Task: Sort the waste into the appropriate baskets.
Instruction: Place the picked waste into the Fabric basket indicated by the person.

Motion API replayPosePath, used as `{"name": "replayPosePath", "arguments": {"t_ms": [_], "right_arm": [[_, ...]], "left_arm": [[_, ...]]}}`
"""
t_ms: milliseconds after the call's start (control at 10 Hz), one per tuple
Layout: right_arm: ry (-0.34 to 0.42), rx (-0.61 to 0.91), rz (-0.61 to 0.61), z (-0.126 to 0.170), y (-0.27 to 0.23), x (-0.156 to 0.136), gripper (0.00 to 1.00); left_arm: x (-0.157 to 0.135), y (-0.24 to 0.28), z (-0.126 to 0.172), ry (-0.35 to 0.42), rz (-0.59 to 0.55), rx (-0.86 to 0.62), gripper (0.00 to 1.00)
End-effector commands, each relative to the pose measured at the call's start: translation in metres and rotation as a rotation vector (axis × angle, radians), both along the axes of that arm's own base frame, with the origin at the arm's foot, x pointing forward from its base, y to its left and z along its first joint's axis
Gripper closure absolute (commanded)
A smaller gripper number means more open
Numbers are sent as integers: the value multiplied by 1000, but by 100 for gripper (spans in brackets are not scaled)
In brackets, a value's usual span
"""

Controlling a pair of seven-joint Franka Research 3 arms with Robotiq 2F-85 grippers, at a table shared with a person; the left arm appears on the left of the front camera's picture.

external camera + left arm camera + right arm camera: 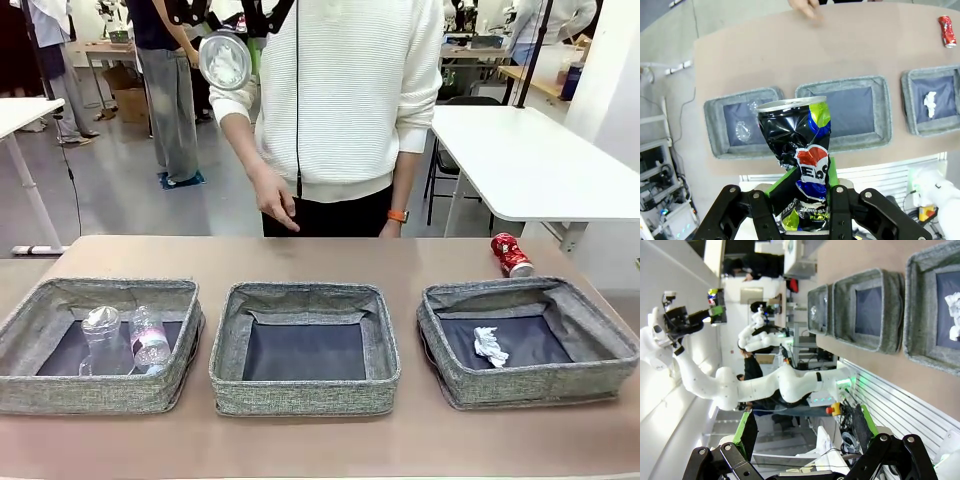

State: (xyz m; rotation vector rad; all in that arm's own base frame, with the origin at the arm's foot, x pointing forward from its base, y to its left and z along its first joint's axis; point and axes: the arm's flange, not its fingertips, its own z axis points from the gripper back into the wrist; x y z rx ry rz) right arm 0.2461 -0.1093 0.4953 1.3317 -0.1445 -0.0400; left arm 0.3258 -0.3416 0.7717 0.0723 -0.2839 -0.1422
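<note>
Waste sorting, partly done.
Left fingers [805, 200] pinch dark can [799, 150]; right fingers [805, 437] spread; red can [511, 254] waits on counter [330, 255], middle basket [305, 345] seemingly empty.

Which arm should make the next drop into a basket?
Left. The left gripper is shut on the dark multicoloured can, high above the middle basket. The right gripper is open and holds nothing.
</note>
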Motion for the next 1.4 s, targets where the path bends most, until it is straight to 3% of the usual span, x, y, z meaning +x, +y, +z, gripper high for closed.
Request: {"name": "replayPosePath", "arguments": {"t_ms": [0, 600, 700, 800, 900, 1000, 1100, 1200, 1300], "right_arm": [[-19, 17, 6, 3, -2, 1, 0], [-19, 17, 6, 3, -2, 1, 0], [-19, 17, 6, 3, -2, 1, 0], [-19, 17, 6, 3, -2, 1, 0], [-19, 17, 6, 3, -2, 1, 0], [-19, 17, 6, 3, -2, 1, 0], [-19, 17, 6, 3, -2, 1, 0], [-19, 17, 6, 3, -2, 1, 0], [-19, 17, 6, 3, -2, 1, 0]], "left_arm": [[-2, 4, -3, -21, 21, 10, 75], [0, 0, 0, 0, 0, 0, 75], [18, -23, -60, -3, 159, 94, 75], [25, -39, -129, 50, 128, 100, 75], [31, -54, -194, 164, 74, 76, 75], [38, -65, -241, 277, 24, 99, 75], [44, -72, -246, 355, -54, 104, 75], [46, -79, -246, 311, -56, 142, 75], [47, -80, -246, 317, -68, 135, 75]]}}
